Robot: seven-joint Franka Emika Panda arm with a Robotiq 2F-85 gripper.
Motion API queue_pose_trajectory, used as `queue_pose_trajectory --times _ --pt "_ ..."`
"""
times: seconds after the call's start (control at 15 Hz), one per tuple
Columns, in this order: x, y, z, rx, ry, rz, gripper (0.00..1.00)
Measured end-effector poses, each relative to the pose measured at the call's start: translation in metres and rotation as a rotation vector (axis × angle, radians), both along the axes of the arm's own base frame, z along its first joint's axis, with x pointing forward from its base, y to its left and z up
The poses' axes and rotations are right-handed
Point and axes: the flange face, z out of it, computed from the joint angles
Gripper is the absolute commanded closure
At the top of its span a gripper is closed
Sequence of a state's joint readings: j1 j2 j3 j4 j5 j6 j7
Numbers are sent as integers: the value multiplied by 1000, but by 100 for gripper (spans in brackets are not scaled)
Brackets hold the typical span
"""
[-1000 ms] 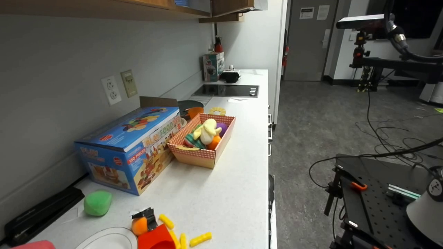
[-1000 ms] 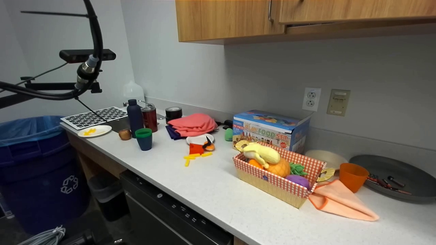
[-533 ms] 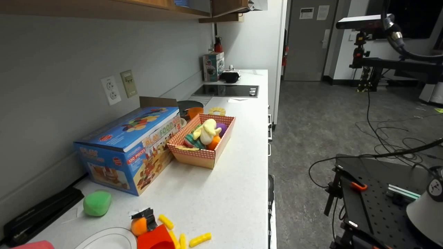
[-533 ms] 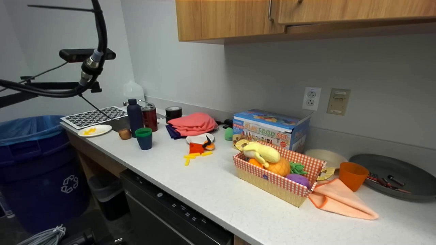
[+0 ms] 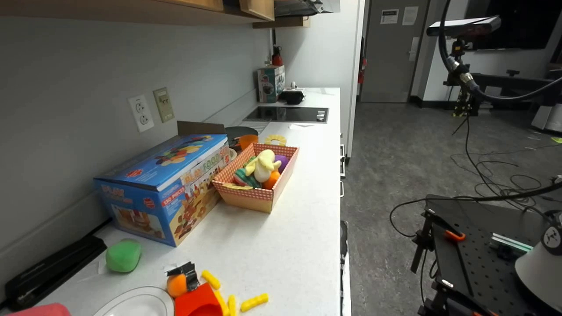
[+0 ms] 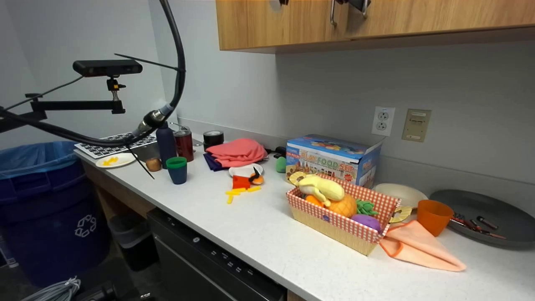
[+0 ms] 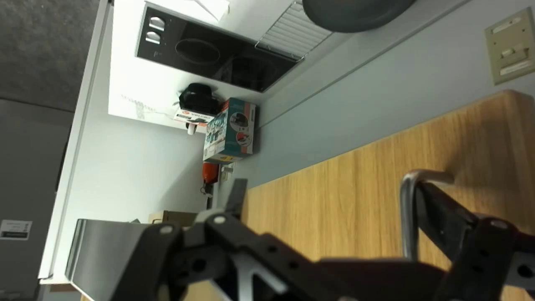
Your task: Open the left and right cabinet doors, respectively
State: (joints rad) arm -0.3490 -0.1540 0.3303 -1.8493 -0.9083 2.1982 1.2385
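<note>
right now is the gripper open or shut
Open. In the wrist view, the gripper has its jaws wide apart, with a metal handle close beside one jaw.

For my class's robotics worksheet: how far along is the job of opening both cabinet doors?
Done: only a start; the right door looks ajar in an exterior view, a dark gap beside it.
In hand: in the wrist view, the open gripper has one finger at that door's handle.
Remaining: probably swinging the right door wide, then opening the left door, which looks shut.
</note>
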Motion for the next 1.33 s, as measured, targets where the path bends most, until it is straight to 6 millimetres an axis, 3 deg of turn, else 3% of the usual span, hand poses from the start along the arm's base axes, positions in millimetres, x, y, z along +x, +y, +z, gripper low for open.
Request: queue_pose_trajectory --times 0.2,0.6,1.33 --pt "37 22 -10 -76 -24 -72 0" --pt "42 39 -9 -121 78 -225 0" --pt "47 46 2 -188 271 -299 0"
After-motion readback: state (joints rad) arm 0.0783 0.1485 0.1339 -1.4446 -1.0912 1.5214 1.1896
